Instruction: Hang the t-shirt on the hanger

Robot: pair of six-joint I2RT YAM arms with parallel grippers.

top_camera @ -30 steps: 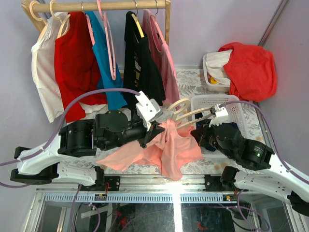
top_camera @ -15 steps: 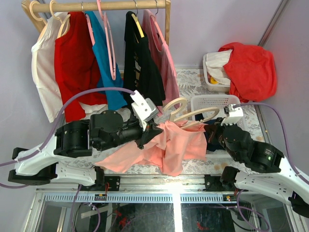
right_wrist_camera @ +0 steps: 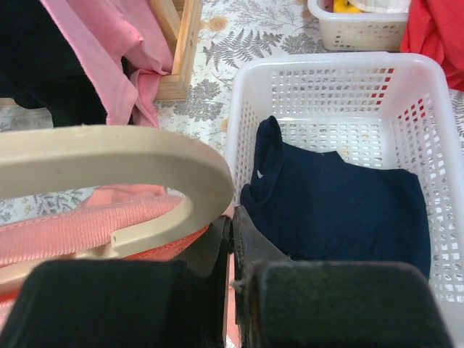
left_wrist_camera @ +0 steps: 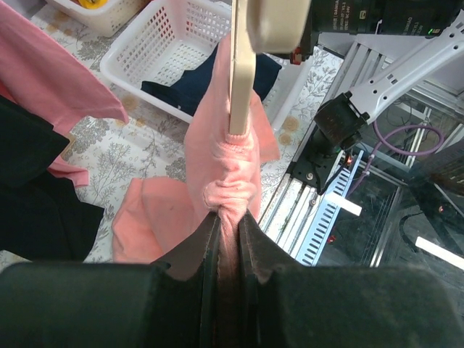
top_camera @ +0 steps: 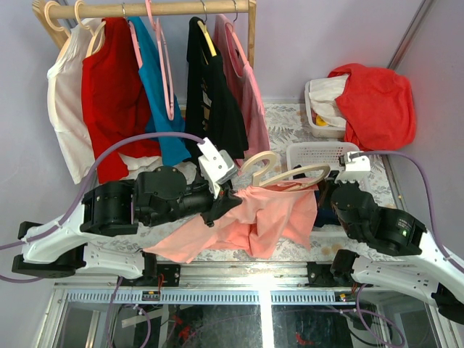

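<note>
The salmon t-shirt (top_camera: 268,217) hangs stretched between my two grippers above the table's near edge. The cream hanger (top_camera: 293,175) lies across its top, hook (top_camera: 261,163) pointing to the back left, and cloth covers part of the hanger's arms. My left gripper (top_camera: 228,199) is shut on a bunched fold of the t-shirt (left_wrist_camera: 225,167), with the hanger (left_wrist_camera: 241,80) edge-on just beyond it. My right gripper (top_camera: 317,197) is shut on a thin edge of the t-shirt (right_wrist_camera: 87,228), right under the hanger's curved end (right_wrist_camera: 145,156).
A white basket (top_camera: 341,156) holding a navy garment (right_wrist_camera: 333,196) stands just behind the right gripper. A small bin (top_camera: 322,119) draped with a red shirt (top_camera: 373,101) sits at the back right. A wooden rack (top_camera: 145,9) of hung clothes fills the back left, its foot (right_wrist_camera: 181,51) nearby.
My right gripper closed on the t-shirt's edge and moved right, spreading the cloth wider under the hanger. The left gripper kept its hold and shifted slightly left.
</note>
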